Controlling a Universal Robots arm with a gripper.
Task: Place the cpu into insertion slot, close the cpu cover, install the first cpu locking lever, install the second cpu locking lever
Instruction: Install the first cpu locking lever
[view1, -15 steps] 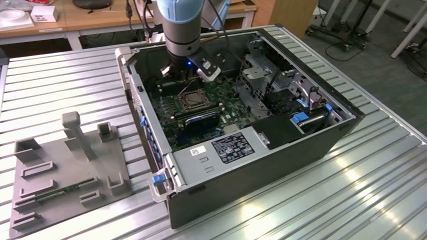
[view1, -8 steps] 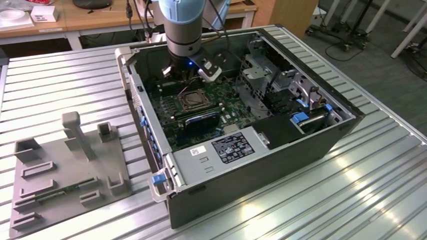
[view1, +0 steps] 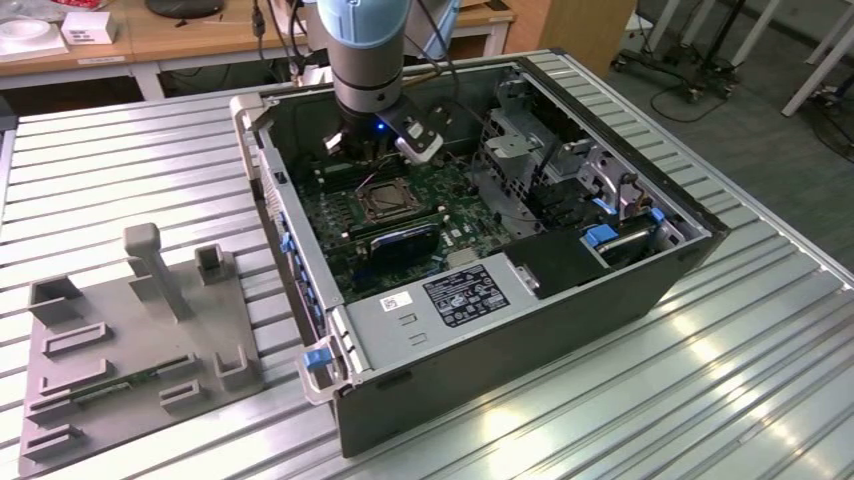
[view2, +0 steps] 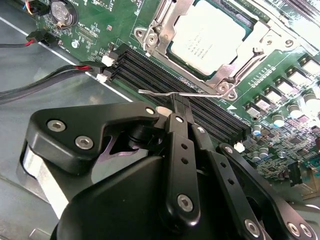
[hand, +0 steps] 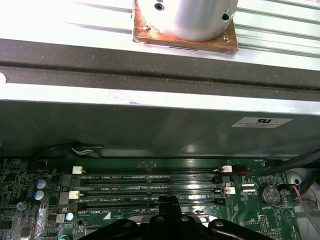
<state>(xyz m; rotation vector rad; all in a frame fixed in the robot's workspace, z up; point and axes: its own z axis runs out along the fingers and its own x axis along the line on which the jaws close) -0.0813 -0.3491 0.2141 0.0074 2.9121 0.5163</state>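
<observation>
the tool (view2: 179, 106) is shut on nothing, its tips at the thin locking lever (view2: 155, 93), just above the memory slots (view2: 150, 67). the cpu (view2: 207, 37) sits in the insertion slot (view1: 380, 197), with the cpu cover (view2: 162, 25) down around it.

I see an open black computer case (view1: 534, 330) lying on the ribbed metal counter (view1: 120, 160), with a grey fixture tray (view1: 120, 330) near it at the exterior view's left. Black memory slots (hand: 150, 181) cross the green motherboard (hand: 240, 215), near a coin battery (hand: 270, 193).

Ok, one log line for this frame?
cpu: in insertion slot | cpu cover: down around it | gripper: fingers shut, tips at wire locking lever
</observation>
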